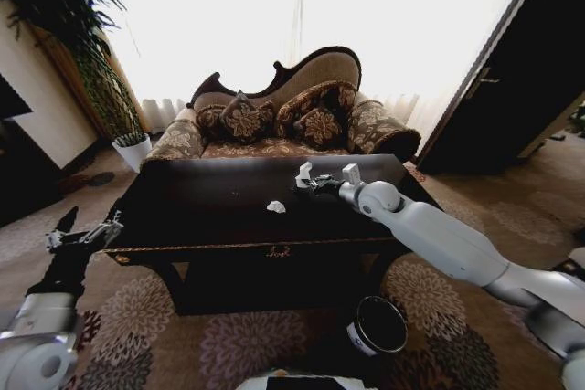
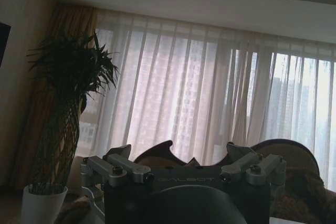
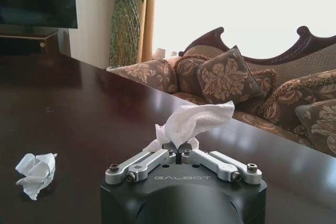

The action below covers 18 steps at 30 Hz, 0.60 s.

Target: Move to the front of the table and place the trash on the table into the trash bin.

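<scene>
While the right pincer [image 3: 182, 153] sits clamped on a white paper wad [image 3: 194, 121] above the desk [image 1: 201, 203], the trash bin [image 1: 377, 326] stands on the floor below the desk's front edge, nearest this arm.

A patterned sofa [image 1: 274, 125] with floral cushions [image 1: 245, 120] stands before sheer curtains [image 2: 210, 93], a tall potted plant [image 1: 101, 79] to one side, floral carpet [image 1: 228, 344] underfoot.

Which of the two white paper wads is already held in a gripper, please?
The paper wad pinched between the right gripper fingers, above the table. The other wad lies loose on the tabletop, apart from both grippers.
</scene>
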Available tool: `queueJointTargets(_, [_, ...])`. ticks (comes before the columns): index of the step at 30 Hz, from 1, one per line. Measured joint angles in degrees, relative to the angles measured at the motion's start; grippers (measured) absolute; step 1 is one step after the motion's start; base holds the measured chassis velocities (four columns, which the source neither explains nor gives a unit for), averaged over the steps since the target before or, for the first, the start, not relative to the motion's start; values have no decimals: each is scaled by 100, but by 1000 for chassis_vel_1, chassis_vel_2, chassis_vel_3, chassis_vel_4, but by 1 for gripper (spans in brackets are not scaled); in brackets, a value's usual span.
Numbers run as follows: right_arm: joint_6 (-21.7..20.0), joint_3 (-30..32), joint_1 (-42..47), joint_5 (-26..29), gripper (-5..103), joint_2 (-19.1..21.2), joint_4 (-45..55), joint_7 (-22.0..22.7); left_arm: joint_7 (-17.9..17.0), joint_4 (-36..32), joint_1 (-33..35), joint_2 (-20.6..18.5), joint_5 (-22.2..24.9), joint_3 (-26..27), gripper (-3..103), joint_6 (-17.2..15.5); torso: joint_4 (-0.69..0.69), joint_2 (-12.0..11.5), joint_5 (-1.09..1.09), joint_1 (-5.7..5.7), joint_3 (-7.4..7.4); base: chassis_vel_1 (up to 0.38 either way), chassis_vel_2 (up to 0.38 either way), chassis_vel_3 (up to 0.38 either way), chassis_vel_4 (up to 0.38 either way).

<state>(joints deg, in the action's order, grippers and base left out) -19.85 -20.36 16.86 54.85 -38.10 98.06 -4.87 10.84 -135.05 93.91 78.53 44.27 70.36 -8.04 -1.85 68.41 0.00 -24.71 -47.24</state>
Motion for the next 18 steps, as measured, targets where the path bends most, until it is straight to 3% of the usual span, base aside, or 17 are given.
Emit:
queueJointTargets(5, [52, 753, 849, 67, 0, 343, 545, 17, -4, 9, -12, -28, 26, -25, 100, 12, -1, 0, 3, 0, 0, 0, 0, 0, 0])
queueJointTargets(11, [212, 2393, 2272, 81, 0, 736, 1315, 139, -13, -10, -64, -30, 62, -128, 100, 24, 0, 1, 0, 1, 1, 0, 0, 0, 0])
queueJointTargets(13, [237, 2560, 2404, 85, 0, 776, 1380, 139, -13, -11, -70, -33, 63, -140, 100, 24, -1, 0, 1, 1, 0, 0, 0, 0, 0])
queueJointTargets(16, [322, 3520, 3159, 186, 0, 967, 1792, 174, -15, -26, -89, -37, 71, -186, 100, 24, -2, 0, 0, 1, 0, 0, 0, 0, 0])
queueJointTargets(18, [327, 3693, 3292, 208, 0, 974, 1863, 183, -14, -33, -91, -38, 77, -186, 100, 24, -1, 0, -1, 1, 1, 0, 0, 0, 0])
